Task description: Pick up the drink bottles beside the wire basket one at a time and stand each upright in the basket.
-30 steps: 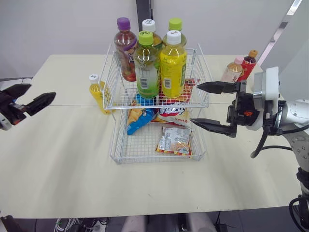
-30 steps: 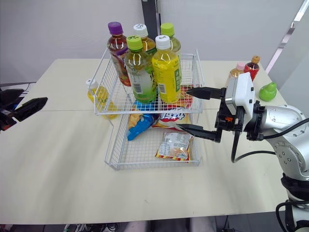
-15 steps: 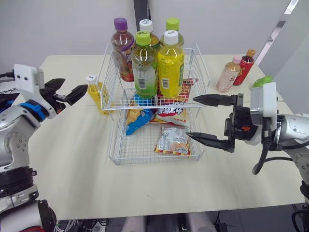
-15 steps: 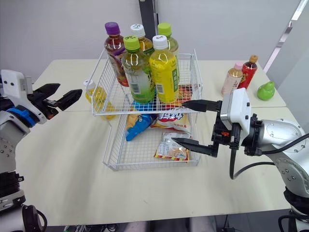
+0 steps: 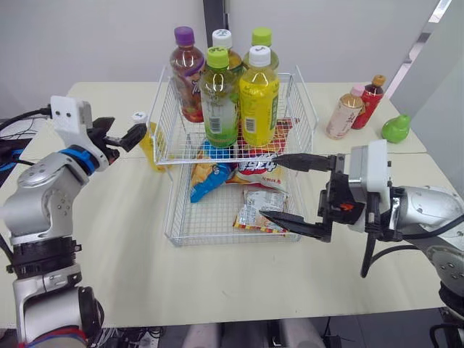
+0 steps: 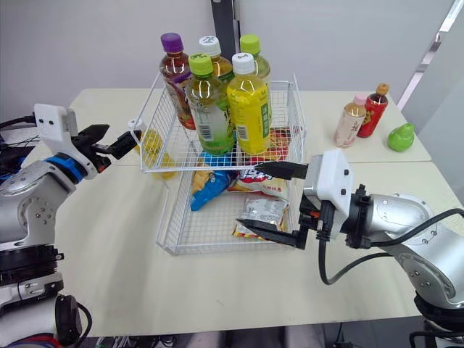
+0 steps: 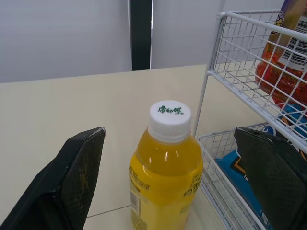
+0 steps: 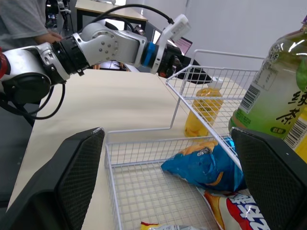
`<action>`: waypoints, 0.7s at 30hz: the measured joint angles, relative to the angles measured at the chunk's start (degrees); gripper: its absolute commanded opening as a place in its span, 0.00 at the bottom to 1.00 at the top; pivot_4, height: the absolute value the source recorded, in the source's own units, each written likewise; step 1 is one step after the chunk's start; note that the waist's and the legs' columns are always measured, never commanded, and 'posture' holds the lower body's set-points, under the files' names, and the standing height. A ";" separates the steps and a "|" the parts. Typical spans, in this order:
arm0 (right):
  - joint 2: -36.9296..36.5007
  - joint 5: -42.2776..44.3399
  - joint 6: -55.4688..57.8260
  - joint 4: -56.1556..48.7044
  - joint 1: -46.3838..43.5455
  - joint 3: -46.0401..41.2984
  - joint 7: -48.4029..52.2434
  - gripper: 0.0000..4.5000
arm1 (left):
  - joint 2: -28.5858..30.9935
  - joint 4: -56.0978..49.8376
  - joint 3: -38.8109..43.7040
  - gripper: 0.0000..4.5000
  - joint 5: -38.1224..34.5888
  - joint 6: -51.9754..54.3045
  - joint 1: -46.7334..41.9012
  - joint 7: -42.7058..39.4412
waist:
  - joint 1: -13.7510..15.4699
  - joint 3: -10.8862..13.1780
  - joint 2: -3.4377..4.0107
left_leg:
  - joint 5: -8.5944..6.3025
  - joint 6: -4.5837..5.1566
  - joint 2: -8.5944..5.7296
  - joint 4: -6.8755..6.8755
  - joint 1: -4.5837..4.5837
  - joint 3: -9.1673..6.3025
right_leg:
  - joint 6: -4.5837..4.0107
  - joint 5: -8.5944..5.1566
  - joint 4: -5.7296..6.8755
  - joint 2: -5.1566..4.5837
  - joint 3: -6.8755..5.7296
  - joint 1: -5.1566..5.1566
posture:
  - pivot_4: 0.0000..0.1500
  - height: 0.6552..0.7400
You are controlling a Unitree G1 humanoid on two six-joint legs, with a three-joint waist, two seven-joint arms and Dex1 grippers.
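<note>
A two-tier white wire basket stands mid-table; its upper tier holds several upright bottles. A yellow drink bottle with a white cap stands just left of the basket. My left gripper is open, level with that bottle's cap; in the left wrist view the bottle stands between the spread fingers, untouched. My right gripper is open at the basket's front right corner, empty. A pink-capped bottle and a red bottle stand at the far right.
Snack packets and a blue bag lie in the lower tier. A green pear-shaped object sits near the right table edge. A person stands beyond the table in the right wrist view.
My left arm swung in from the far left, bringing its open gripper up to the yellow bottle. My right gripper moved left toward the basket's front corner. The camera shifted slightly.
</note>
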 measured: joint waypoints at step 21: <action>0.98 2.39 2.57 -0.20 -3.87 0.97 -3.18 1.00 | -2.64 21.14 -6.51 0.85 7.37 -7.47 -11.77 0.87 | -0.09 0.00 0.00 | 0.00 0.00 -0.01 -0.01 -0.01 -0.01 | 0.00 0.00 0.00 0.01 0.01 -0.03 | 1.00 1.00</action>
